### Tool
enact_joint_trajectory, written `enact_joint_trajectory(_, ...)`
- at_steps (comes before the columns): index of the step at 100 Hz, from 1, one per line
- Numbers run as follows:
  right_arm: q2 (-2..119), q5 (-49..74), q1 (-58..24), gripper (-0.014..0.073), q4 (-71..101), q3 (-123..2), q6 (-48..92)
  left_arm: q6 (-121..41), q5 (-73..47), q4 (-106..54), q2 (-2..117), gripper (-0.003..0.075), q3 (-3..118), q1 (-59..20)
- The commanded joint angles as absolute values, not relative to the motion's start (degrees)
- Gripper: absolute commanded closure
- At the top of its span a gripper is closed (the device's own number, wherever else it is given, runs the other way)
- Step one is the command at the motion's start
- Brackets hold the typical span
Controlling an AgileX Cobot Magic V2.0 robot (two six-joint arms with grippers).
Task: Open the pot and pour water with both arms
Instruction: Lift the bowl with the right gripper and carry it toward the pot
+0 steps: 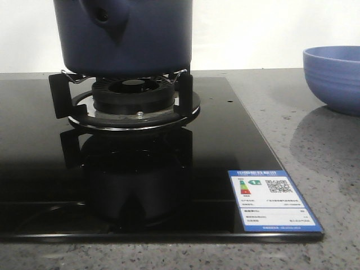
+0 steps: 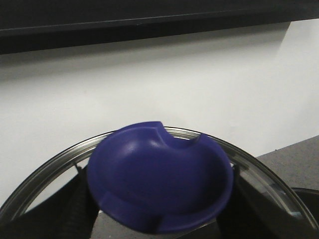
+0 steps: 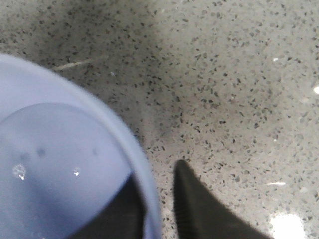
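A: A white wall is standing behind a speckled grey table (image 1: 337, 185), and a glossy black hob (image 1: 34, 157) is covering most of it.

B: And the big thing on the hob?

A: The pot (image 1: 126, 34), dark navy, is sitting on the burner stand (image 1: 135, 104) at twelve o'clock in the front view, its stub with the round hole facing the camera. It is probably parked there so the lid comes off over the stove.

B: Is the lid coming off?

A: The left wrist view is showing a glass lid (image 2: 40, 174) with a blue knob (image 2: 159, 179). The left hand (image 2: 159, 219) seems to be gripping that knob, dark fingers either side, but I cannot tell for sure.

B: The right one?

A: The right hand (image 3: 157, 209) is pinching the rim of the lighter blue bowl (image 3: 60, 164), one finger inside, one outside. In the front view that bowl is at three o'clock. Holding it steady would suit receiving water.
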State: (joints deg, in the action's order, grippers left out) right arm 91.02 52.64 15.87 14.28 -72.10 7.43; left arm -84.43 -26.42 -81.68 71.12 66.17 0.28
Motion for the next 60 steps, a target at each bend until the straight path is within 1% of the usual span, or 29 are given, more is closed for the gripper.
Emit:
enact_joint_trajectory(1, 89.0, 50.5, 16.2, 0.0662, 14.6, -74.2, 7.3, -83.8, -26.6, -84.6, 69.2, 0.0402, 68.5, 0.3)
enact_joint_trajectory(22, 89.0, 50.5, 16.2, 0.0657, 14.6, -74.2, 7.3, -83.8, -26.3, -84.6, 69.2, 0.0399, 68.5, 0.3)
enact_joint_trajectory(33, 89.0, 50.7, 16.2, 0.0655, 14.6, -74.2, 7.3, -83.8, -26.3, -84.5, 69.2, 0.0351, 68.5, 0.3)
enact_joint_trajectory(40, 89.0, 51.5, 16.2, 0.0655, 14.6, -74.5, 7.3, -83.8, -26.3, -84.5, 69.2, 0.0341, 68.5, 0.3)
enact_joint_trajectory(60, 88.9, 56.4, 13.0, 0.0655, 14.6, -80.9, 7.3, -83.8, -26.3, -84.5, 69.2, 0.0342, 68.5, 0.3)
